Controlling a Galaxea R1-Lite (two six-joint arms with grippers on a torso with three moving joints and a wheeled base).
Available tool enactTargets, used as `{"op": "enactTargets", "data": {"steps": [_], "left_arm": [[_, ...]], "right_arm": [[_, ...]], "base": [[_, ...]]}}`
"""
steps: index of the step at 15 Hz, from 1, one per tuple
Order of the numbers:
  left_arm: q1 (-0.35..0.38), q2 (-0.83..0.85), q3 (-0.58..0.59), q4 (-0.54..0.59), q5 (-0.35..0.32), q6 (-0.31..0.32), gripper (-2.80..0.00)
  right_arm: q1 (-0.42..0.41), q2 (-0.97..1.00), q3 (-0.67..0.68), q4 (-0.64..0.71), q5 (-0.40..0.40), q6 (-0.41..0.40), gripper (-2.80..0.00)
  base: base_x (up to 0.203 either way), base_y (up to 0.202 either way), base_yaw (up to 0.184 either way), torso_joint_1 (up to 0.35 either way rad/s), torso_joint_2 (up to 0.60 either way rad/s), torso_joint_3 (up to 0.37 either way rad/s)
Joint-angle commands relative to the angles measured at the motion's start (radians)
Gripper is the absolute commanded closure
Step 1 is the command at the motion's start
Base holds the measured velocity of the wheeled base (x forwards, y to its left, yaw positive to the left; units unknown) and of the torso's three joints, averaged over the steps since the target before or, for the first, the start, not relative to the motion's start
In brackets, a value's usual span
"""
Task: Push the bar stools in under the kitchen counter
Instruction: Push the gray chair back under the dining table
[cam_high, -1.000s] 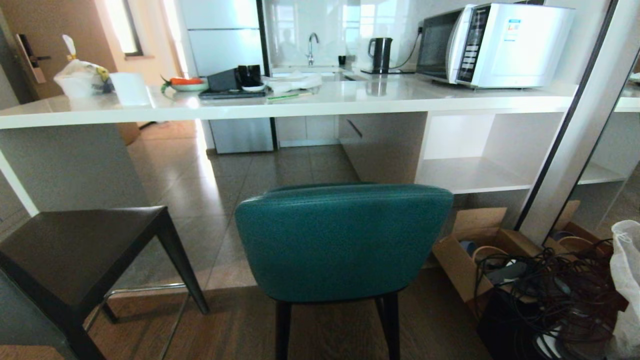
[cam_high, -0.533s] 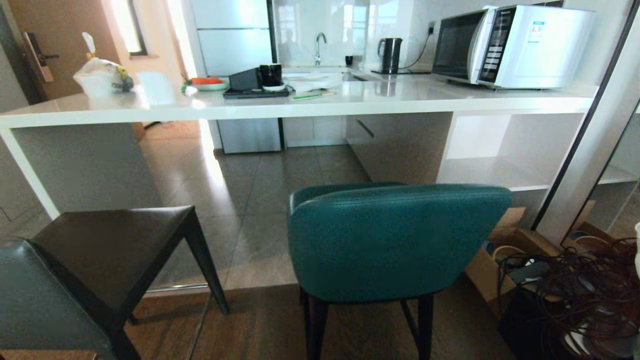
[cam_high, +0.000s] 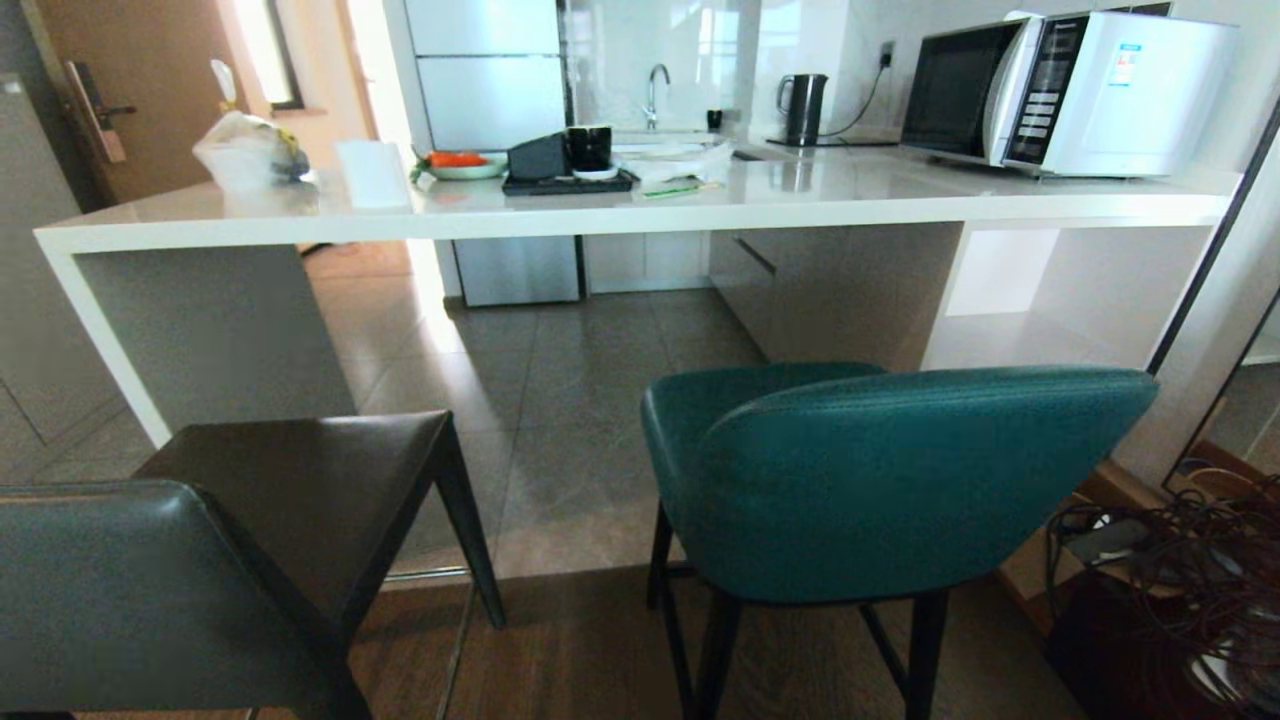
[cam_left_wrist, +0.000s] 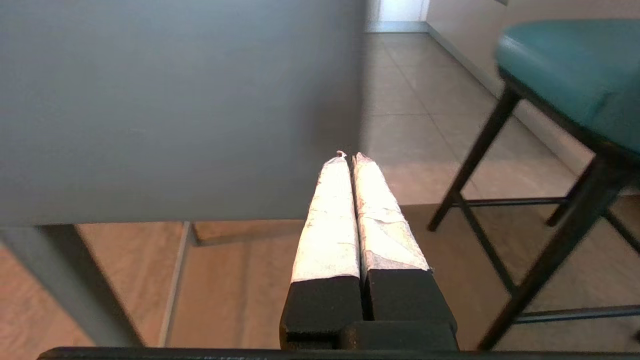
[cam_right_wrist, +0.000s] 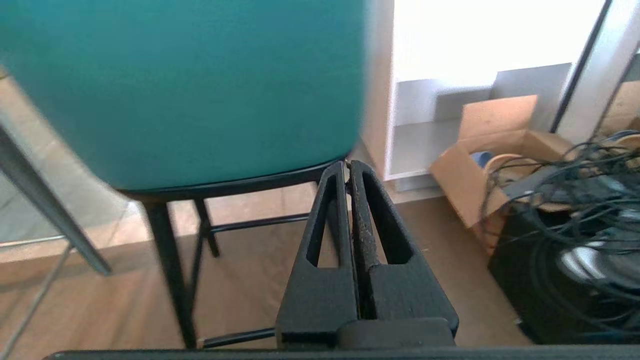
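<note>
Two stools stood short of the counter.
The left gripper (cam_left_wrist: 348, 156), closed and empty, faced the grey stool (cam_left_wrist: 175, 110); the right gripper (cam_right_wrist: 348, 165), likewise closed, faced the teal stool (cam_right_wrist: 185, 90), near the kitchen counter (cam_high: 620, 215).

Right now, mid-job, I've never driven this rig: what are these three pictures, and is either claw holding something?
The wide picture comes from the robot's head: the teal stool and the dark grey stool stand in front of the white kitchen counter, not yet pushed under. On top sit a microwave and a kettle. The other two pictures come from wrist cameras. The left gripper is shut and empty, as is the right gripper, which sits behind the teal stool's back.
</note>
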Motion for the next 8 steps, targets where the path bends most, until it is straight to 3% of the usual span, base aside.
{"op": "enactTargets", "data": {"steps": [1, 8], "left_arm": [[0.000, 0.001, 0.003, -0.001, 0.000, 0.000, 0.00], [0.000, 0.001, 0.003, -0.001, 0.000, 0.000, 0.00]], "right_arm": [[0.000, 0.001, 0.025, -0.001, 0.000, 0.000, 0.00], [0.000, 0.001, 0.025, -0.001, 0.000, 0.000, 0.00]], "base": [[0.000, 0.198, 0.000, 0.001, 0.01, 0.002], [0.000, 0.196, -0.001, 0.001, 0.00, 0.003]]}}
